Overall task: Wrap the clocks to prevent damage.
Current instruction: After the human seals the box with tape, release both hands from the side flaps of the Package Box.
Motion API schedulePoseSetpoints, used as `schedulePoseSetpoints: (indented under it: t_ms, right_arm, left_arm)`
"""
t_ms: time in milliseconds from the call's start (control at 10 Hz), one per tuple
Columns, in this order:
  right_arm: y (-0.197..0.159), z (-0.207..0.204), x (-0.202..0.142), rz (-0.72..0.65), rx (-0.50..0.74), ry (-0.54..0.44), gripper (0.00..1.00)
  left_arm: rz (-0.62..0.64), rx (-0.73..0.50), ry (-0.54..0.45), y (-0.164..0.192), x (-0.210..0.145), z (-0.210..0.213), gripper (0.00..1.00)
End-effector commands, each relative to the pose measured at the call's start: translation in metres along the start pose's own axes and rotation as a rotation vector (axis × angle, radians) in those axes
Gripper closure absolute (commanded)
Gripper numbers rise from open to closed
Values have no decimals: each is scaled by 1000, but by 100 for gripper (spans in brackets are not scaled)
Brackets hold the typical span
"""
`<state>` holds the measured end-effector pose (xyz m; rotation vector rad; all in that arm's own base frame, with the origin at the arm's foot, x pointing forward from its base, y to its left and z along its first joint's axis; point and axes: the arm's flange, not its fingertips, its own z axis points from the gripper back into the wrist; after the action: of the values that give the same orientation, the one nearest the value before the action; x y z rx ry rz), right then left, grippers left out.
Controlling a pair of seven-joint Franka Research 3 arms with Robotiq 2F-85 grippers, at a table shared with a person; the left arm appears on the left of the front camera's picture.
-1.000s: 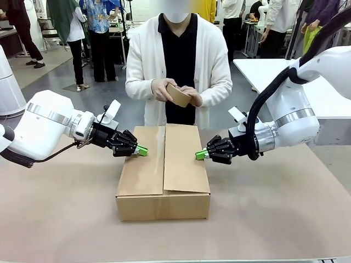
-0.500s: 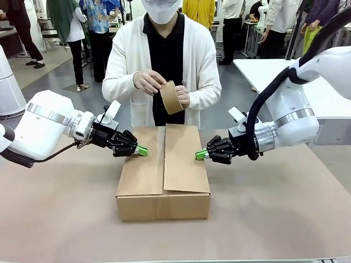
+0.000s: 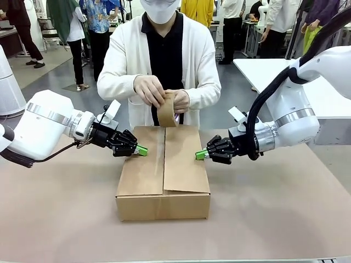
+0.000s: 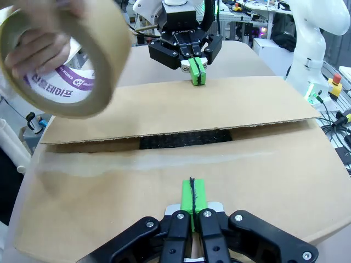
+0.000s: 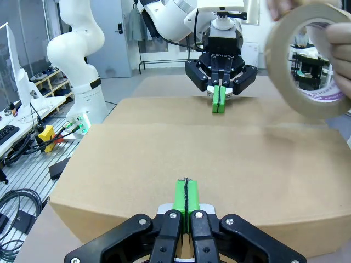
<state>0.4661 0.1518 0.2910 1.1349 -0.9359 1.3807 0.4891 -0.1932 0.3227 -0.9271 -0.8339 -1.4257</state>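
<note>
Front view: a cardboard box (image 3: 163, 175) sits at the middle of the brown desk (image 3: 55, 219) with both top flaps folded down, so whether the clocks lie inside cannot be told; the left claw (image 3: 141, 150) comes in from 9 o'clock and the right claw (image 3: 201, 154) from 3 o'clock, each with its green pads pressed together on nothing, tips lying on the flap at its own side; across the desk at 12 o'clock a person in a white cardigan holds a roll of brown tape (image 3: 166, 109) on edge at the box's far end, right over the seam; the person's right hand (image 3: 149, 89) is on top of the roll and the person's left hand (image 3: 181, 101) grips its side; whether the roll touches the cardboard cannot be told; left wrist view: that arm's own pads lie flat on the near flap at 6 o'clock, the other claw faces them from 12 o'clock with its tips on the far flap, and the roll hangs large at 10 o'clock, purple print showing inside its core; between the two flaps a narrow dark gap (image 4: 186, 138) stays uncovered along the middle of the seam, and a pale glossy streak (image 4: 164, 161) runs along the near flap just beside it; right wrist view: the far claw stands at 12 o'clock on the opposite flap, and the roll, held by fingers, is at 2 o'clock.
</note>
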Motion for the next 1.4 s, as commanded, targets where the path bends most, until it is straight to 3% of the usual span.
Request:
schedulePoseSetpoints:
  t_ms: [0,1300]
  right_arm:
    - [0,-2,-4,-6,-2,8,99]
    - [0,-2,-4,-6,-2,8,99]
  left_arm:
    - [3,9,20,-1,-4,-3,100]
    - [3,9,20,-1,-4,-3,100]
